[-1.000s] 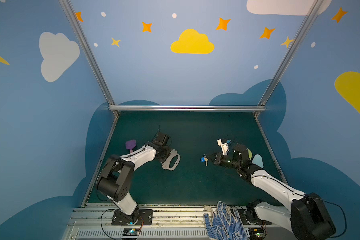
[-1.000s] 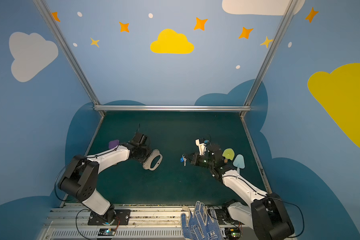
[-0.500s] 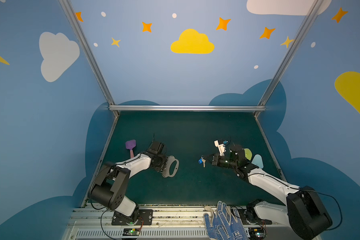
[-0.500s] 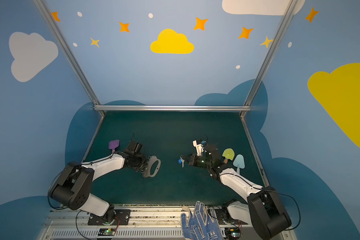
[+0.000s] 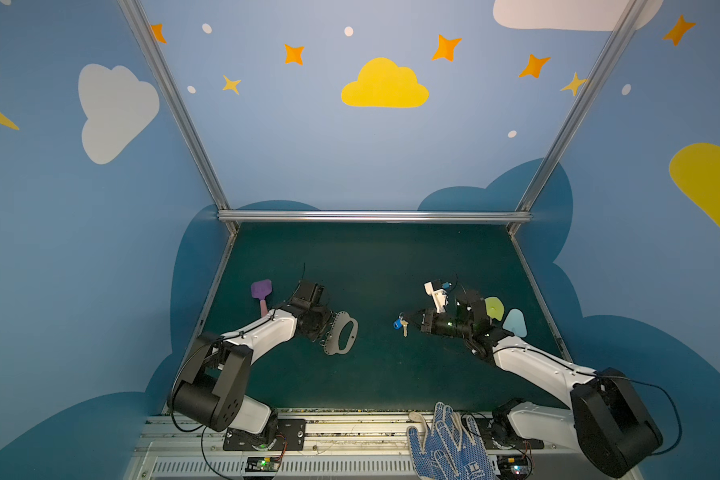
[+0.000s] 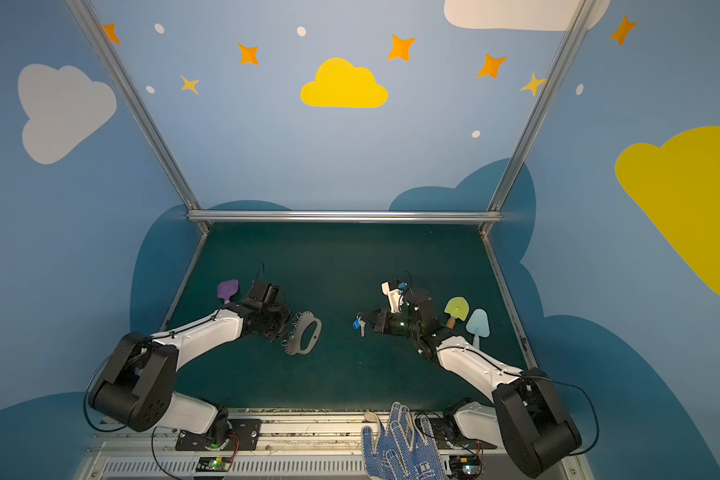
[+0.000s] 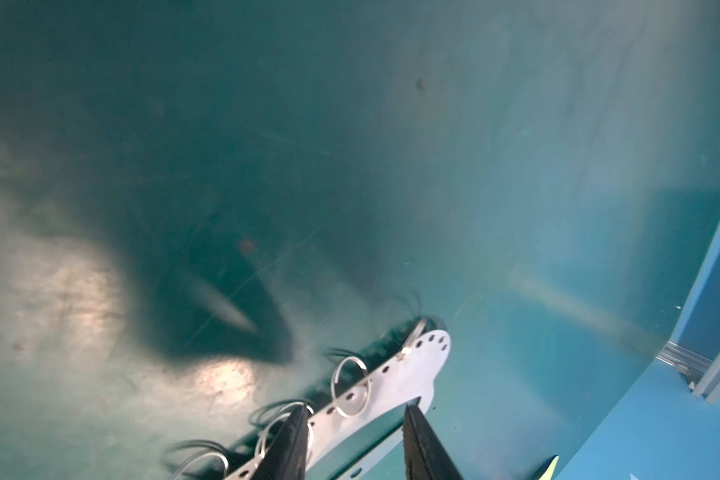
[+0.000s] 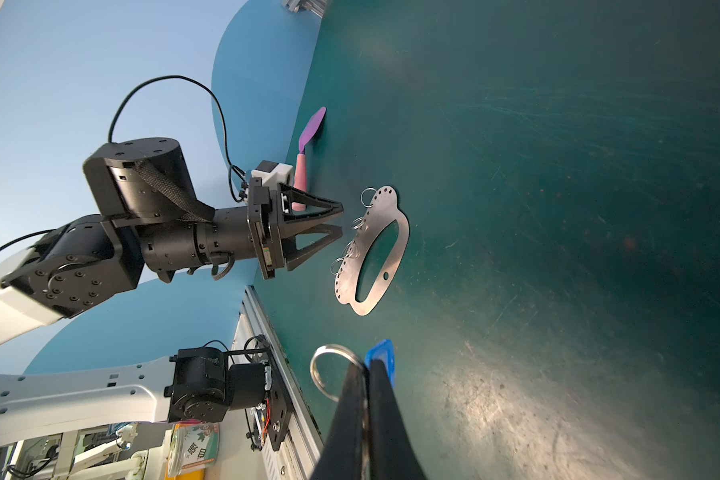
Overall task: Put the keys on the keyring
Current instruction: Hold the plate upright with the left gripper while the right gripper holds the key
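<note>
Both top views: keyring [image 5: 336, 332] flat on mat [image 5: 375, 382], just ahead of left gripper [image 5: 329, 327]. Keys [image 5: 400, 325] hang at right gripper [image 5: 410, 324] tips, well apart from keyring.

Left wrist: fingers [image 7: 292, 440] parted, keyring's holed edge between them.

Right wrist: right gripper clamped on keys; left gripper parted, tips just short of keyring.

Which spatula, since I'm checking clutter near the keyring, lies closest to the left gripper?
The purple-headed pink-handled spatula, near the left gripper. The yellow-green spatula and light blue spatula lie across the table by the right arm.
</note>
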Controlling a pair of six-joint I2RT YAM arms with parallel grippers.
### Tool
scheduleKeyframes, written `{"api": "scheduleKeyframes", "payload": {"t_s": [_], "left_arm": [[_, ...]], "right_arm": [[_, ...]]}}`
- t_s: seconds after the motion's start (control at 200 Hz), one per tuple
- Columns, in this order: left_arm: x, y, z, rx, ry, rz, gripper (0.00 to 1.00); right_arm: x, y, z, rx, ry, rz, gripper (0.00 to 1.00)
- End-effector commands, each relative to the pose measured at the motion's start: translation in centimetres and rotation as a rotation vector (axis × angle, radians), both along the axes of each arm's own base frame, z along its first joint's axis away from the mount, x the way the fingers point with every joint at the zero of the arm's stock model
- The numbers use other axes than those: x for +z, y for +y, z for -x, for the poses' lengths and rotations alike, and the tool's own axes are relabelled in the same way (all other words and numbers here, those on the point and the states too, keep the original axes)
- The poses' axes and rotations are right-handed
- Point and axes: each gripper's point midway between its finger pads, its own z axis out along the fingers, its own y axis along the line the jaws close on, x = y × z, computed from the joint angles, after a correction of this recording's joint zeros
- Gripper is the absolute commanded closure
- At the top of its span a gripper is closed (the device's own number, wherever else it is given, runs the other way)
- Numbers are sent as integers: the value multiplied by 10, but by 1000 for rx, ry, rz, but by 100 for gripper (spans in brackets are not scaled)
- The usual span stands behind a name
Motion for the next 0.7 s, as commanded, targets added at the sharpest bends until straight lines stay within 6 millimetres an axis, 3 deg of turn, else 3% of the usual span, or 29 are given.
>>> {"api": "scheduleKeyframes", "payload": {"t_s": [0.0, 0.195, 0.696], "left_arm": [[-5, 3, 12, 12, 35, 9, 60], [3, 12, 21, 51, -1, 6, 57], [-13, -1, -5, 26, 2, 48, 65]], "right_arm": [[11, 6, -5, 6, -35, -19, 100], [10, 9, -5, 12, -36, -22, 100], [9, 25, -2, 46, -32, -21, 100]]}}
